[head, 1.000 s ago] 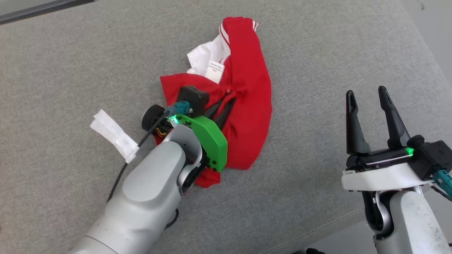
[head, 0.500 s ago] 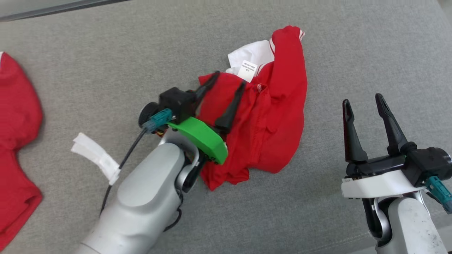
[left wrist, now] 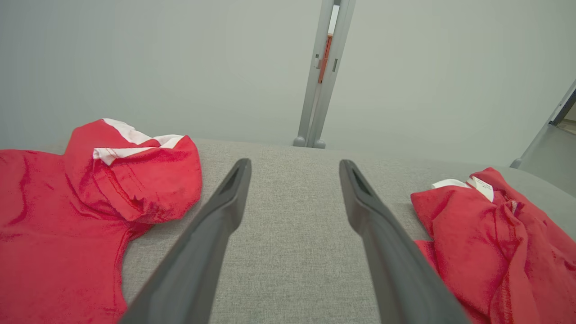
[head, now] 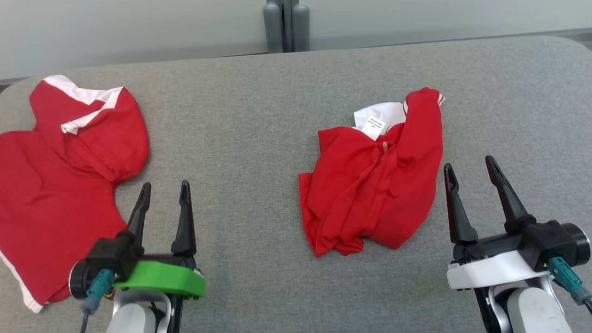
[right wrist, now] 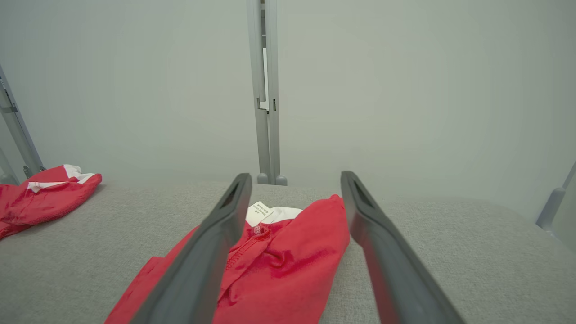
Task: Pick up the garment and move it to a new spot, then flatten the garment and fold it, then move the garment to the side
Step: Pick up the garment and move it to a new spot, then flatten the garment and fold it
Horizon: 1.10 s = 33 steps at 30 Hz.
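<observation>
At your far left a second red shirt (head: 60,185) lies on the grey cushion (head: 249,138); your left gripper (head: 165,185) sits just beside it, fingers apart and empty; the crumpled red garment (head: 374,185) lies right of centre, white label showing; your right gripper (head: 468,163) sits just beside that, fingers apart, holding nothing.
</observation>
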Available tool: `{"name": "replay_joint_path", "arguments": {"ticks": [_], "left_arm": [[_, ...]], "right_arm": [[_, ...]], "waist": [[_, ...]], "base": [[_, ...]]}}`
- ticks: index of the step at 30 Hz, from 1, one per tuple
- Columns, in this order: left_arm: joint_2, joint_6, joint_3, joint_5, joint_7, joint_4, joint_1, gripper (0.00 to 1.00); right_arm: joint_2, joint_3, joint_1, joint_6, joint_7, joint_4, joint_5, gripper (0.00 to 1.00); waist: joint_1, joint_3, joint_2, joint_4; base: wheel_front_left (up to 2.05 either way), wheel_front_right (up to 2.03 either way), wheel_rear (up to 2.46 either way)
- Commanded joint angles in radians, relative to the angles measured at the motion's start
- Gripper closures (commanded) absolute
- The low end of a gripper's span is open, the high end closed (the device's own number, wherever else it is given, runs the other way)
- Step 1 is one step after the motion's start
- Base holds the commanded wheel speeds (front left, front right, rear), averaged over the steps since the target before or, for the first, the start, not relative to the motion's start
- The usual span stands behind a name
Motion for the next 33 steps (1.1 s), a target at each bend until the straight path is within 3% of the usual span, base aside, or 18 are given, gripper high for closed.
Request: {"name": "replay_joint_path", "arguments": {"ticks": [1,6,12,33], "left_arm": [[-0.011,-0.012,0.019,0.037,0.000,-0.010,0.040,0.00],[-0.037,-0.046,0.066,0.144,0.000,-0.073,0.129,0.00],[-0.046,-0.069,0.059,0.154,0.000,-0.116,0.160,0.00],[-0.046,-0.052,0.012,0.156,0.000,-0.094,0.136,0.02]], "right_arm": [[-0.003,-0.008,0.024,-0.001,0.000,0.000,-0.003,0.00],[-0.003,-0.016,0.078,-0.001,0.000,0.002,0.004,0.00],[-0.003,-0.016,0.105,-0.001,0.000,0.003,0.009,0.00],[-0.003,-0.025,0.112,-0.001,0.000,0.010,0.007,0.00]], "waist": [[0.0001,-0.064,0.0000,0.047],[0.0001,-0.106,0.0000,0.049],[0.0001,-0.124,0.0000,0.048],[0.0001,-0.126,0.0000,0.034]], "base": [[0.00,0.00,0.00],[0.00,0.00,0.00],[0.00,0.00,0.00],[0.00,0.00,0.00]]}}
